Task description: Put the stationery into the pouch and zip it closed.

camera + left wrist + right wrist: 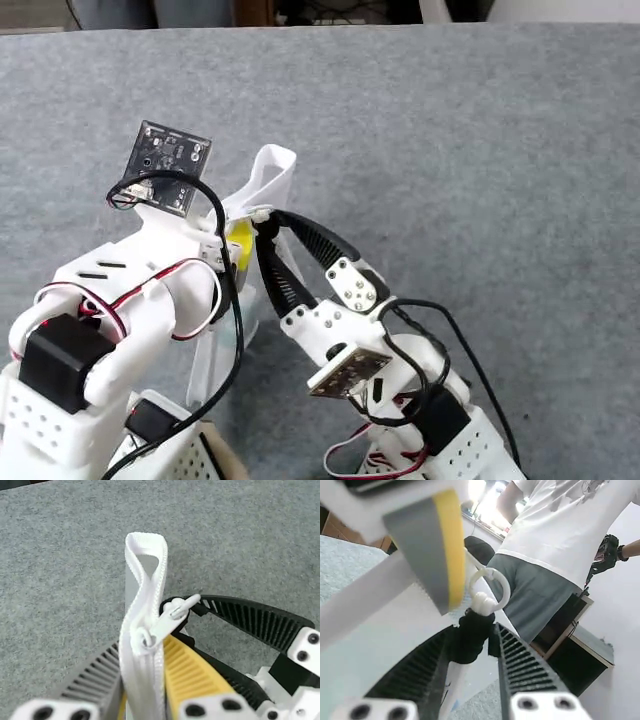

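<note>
Presently: 1 white pouch point(142, 605) on grey table point(500, 150), zip part-way along. Left gripper point(142, 665) clamped across the pouch (1 yellow pad against the fabric). Right gripper point(475, 630) pinched together on the zipper pull point(172, 614).

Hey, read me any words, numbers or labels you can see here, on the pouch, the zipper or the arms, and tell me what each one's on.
No text can be read in these pictures.
Circuit board on an arm, high view: tiny markings, too small to read.
Pouch: no print on the part that shows.
Zipper pull: plain white, no lettering.
</note>
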`<state>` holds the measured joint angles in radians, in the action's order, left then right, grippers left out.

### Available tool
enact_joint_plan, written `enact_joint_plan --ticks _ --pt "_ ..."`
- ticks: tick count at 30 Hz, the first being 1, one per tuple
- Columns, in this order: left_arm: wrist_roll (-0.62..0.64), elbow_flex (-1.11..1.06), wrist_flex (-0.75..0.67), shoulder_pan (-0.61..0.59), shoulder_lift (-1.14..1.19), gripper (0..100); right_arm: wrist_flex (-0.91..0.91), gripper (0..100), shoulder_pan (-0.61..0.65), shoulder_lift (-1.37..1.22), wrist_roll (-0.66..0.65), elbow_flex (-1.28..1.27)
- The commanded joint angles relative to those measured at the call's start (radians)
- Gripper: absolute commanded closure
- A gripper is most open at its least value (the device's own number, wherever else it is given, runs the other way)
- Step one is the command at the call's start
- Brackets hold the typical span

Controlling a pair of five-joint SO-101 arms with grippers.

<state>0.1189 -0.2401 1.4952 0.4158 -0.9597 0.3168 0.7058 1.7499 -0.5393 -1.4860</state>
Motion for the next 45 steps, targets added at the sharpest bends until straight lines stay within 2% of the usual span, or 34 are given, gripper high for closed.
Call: enact_joint_plan --ticks 1,35,37,39,45 --pt "0.006 0.058 0.000 0.016 -0.009 97 -0.023 88.2 -0.008 0.008 -0.006 0.005" --pt "0.003 0.059 0.029 0.079 -0.011 97 -0.048 88.2 -0.011 0.008 -0.008 -0.028" --pt "0.003 0.059 0.029 0.079 -0.011 97 -0.069 90.7 -0.011 0.008 -0.008 -0.028" --pt "0.003 0.059 0.031 0.079 -0.011 97 -0.095 98.2 -0.011 0.008 -0.008 -0.028" --pt "0.002 0.059 0.058 0.074 -0.011 97 -0.109 98.6 -0.051 0.008 -0.008 -0.027"
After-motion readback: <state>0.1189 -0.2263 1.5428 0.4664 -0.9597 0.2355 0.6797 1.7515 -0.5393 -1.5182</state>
